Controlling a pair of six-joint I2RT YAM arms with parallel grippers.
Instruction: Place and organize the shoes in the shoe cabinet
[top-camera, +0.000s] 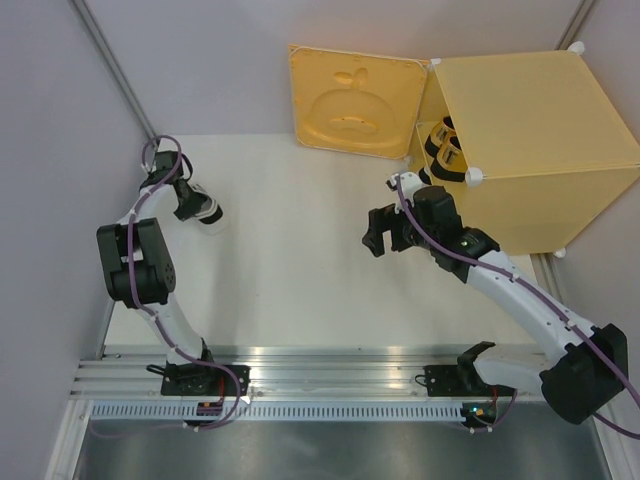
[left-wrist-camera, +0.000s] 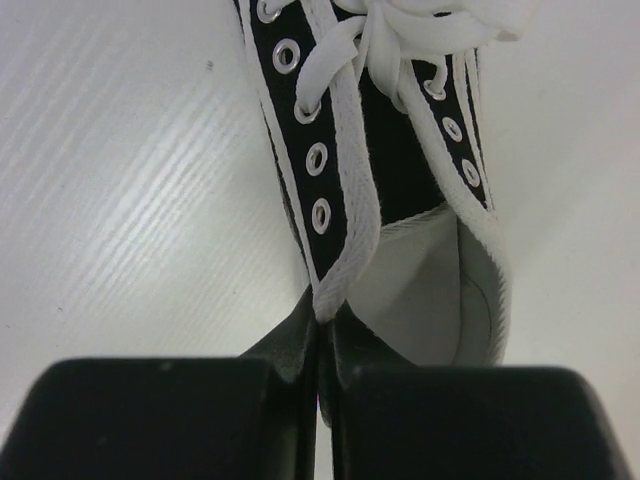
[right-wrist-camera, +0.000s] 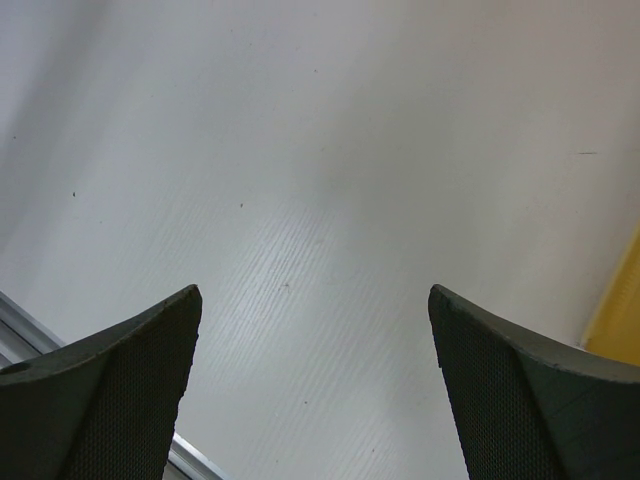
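**Left jaws clamping on laced shoe, right jaws hanging wide over tabletop**

The left arm (top-camera: 135, 260) is rising from its base at the near-left rail and folding at the elbow. It is reaching toward the far-left part of the tabletop (top-camera: 300, 260), with the wrist tipping down and to the right. The left jaws are pinching together on the side rim of the laced shoe (left-wrist-camera: 310, 160), right at the edge of the foot opening. That shoe is showing black eyelet panels, white edging and white laces, and it is lying on the tabletop well apart from the cabinet (top-camera: 540, 150). From the top camera a white part and a black band of it are showing beside the wrist.

The right arm (top-camera: 520, 290) is stretching diagonally from the near-right base toward the middle, with its wrist sitting just in front of the cabinet's near-left corner. The right jaws are standing wide and holding nothing, with bare tabletop showing between them in the wrist view.

The cabinet is sitting at the far right with its door (top-camera: 355, 100) swinging fully open to the left. Two gold shoes (top-camera: 445, 150) with black insoles are sitting side by side just inside the opening.
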